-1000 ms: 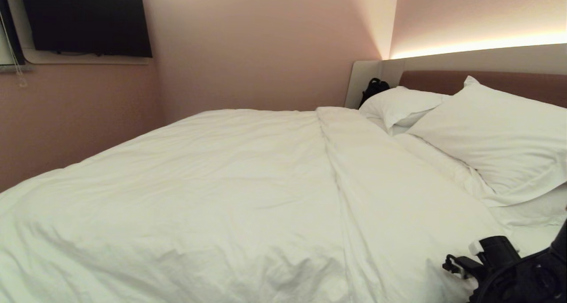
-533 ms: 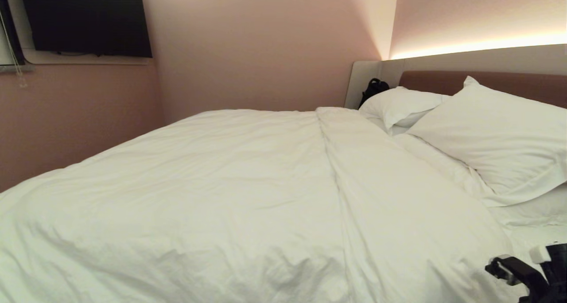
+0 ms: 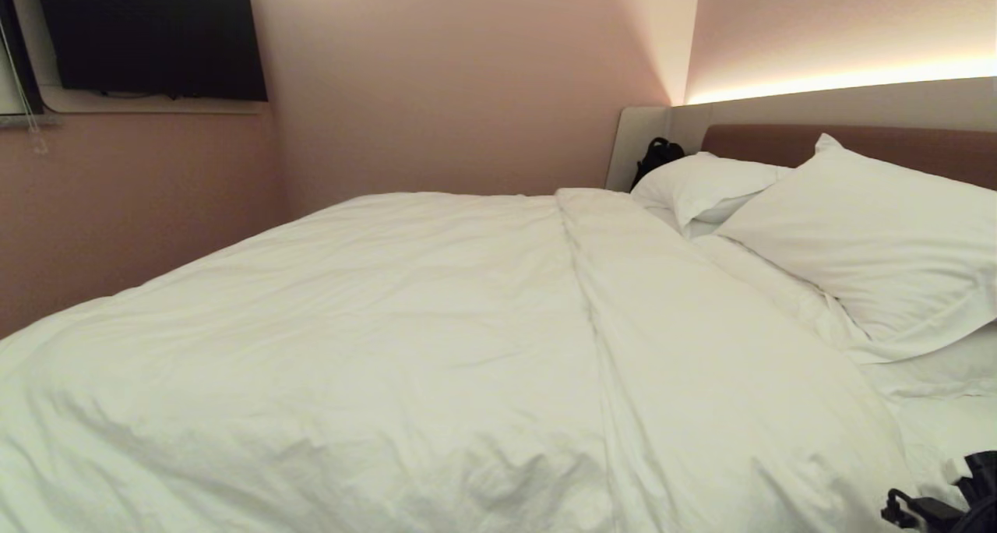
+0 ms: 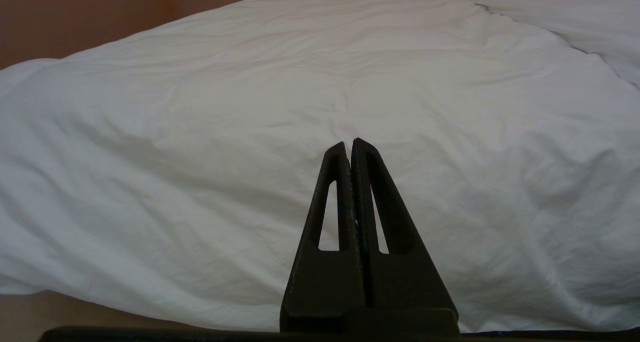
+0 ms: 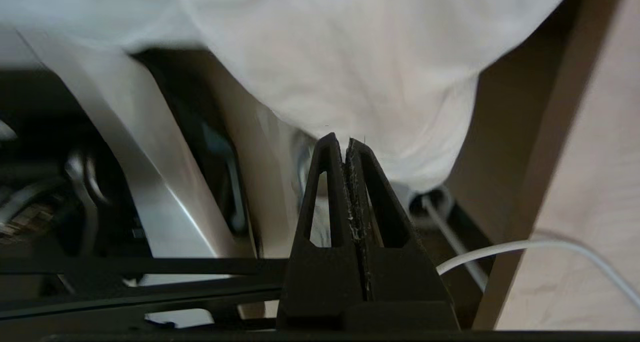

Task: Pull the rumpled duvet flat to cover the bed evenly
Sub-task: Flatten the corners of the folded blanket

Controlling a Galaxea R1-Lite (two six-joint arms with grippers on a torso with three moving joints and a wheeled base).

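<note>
Pink walls are framing the bed point(image 3: 849, 139), where the duvet point(image 3: 436, 346) is lying spread, its near edge cut off. Right gripper point(image 5: 346, 142), pinched empty, is pointing just under an overhanging duvet corner beside blurred machinery. Left gripper point(image 4: 349, 144), fingers pressed together, is hanging before the duvet.

no text, label, brand or number can be read anywhere — not in any view.

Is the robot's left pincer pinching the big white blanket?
No. The left pincer is shut on nothing, pointing toward the duvet without gripping any of it.
</note>
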